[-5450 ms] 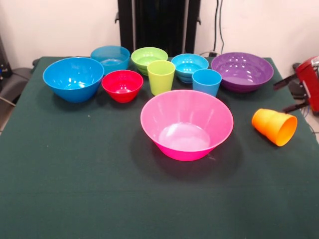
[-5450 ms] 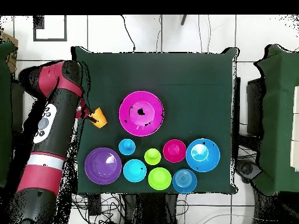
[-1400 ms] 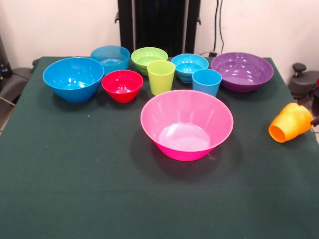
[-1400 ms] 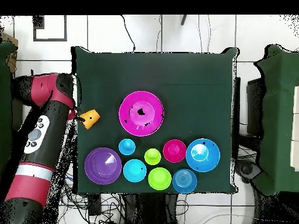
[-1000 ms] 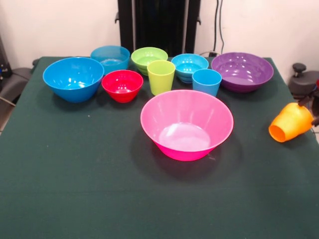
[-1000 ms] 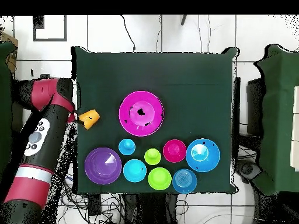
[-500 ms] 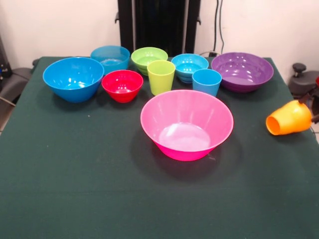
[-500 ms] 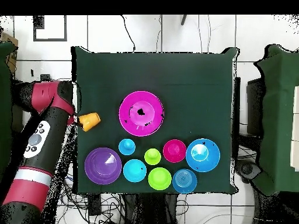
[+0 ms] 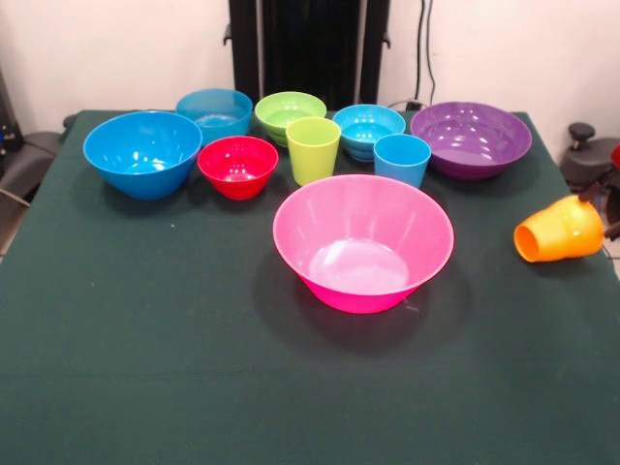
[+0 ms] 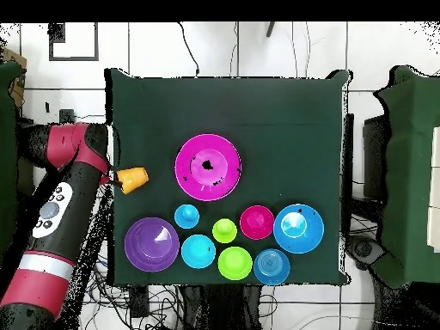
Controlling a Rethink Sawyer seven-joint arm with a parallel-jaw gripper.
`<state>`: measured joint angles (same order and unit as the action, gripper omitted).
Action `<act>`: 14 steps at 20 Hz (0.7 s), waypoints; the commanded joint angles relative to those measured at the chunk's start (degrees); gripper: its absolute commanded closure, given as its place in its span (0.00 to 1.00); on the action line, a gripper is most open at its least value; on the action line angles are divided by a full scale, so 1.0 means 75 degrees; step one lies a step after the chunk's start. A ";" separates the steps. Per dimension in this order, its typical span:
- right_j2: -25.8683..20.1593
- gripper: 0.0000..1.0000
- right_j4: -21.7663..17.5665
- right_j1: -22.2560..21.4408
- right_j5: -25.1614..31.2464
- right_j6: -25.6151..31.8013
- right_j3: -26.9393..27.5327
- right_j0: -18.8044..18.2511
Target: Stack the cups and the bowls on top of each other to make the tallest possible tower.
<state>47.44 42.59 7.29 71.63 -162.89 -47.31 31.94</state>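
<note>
The orange cup [image 9: 559,231] lies on its side near the table's right edge in the front view, mouth toward the huge pink bowl [image 9: 363,232]. My gripper [image 9: 602,209] is shut on its base; in the overhead view the gripper [image 10: 114,178] holds the cup [image 10: 133,179] left of the pink bowl [image 10: 208,167]. Along the far side stand the large blue bowl [image 9: 142,152], ribbed cyan bowl [image 9: 214,111], red bowl [image 9: 237,165], lime bowl [image 9: 290,111], lime cup [image 9: 313,150], small blue bowl [image 9: 368,128], light blue cup [image 9: 401,160] and purple bowl [image 9: 472,138]. Nothing is stacked.
The green table [image 9: 145,339] has open cloth in front of the pink bowl. The red and black arm [image 10: 60,215] lies beside the table's left edge in the overhead view. A dark chair [image 9: 24,170] stands at the left.
The orange cup has moved toward the table's edge, held on its side. The arm has swung further off the table.
</note>
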 commanded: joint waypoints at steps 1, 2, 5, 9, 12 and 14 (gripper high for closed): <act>-0.1240 0.00 -0.0545 0.0167 -0.0826 -0.0130 -0.0692 0.0010; -0.1249 0.00 -0.0547 0.0158 -0.0817 -0.0122 -0.0697 0.0012; -0.1325 0.00 -0.0568 0.0140 -0.0902 -0.0033 -0.0775 0.0035; -0.1434 0.00 -0.0649 -0.0011 -0.1071 0.0185 -0.1116 0.0117; -0.1497 0.00 -0.0723 -0.0111 -0.1231 0.0366 -0.1361 0.0160; -0.1525 0.00 -0.0767 -0.0119 -0.1317 0.0426 -0.1431 0.0175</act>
<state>45.74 42.19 5.40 68.79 -162.89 -51.34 32.64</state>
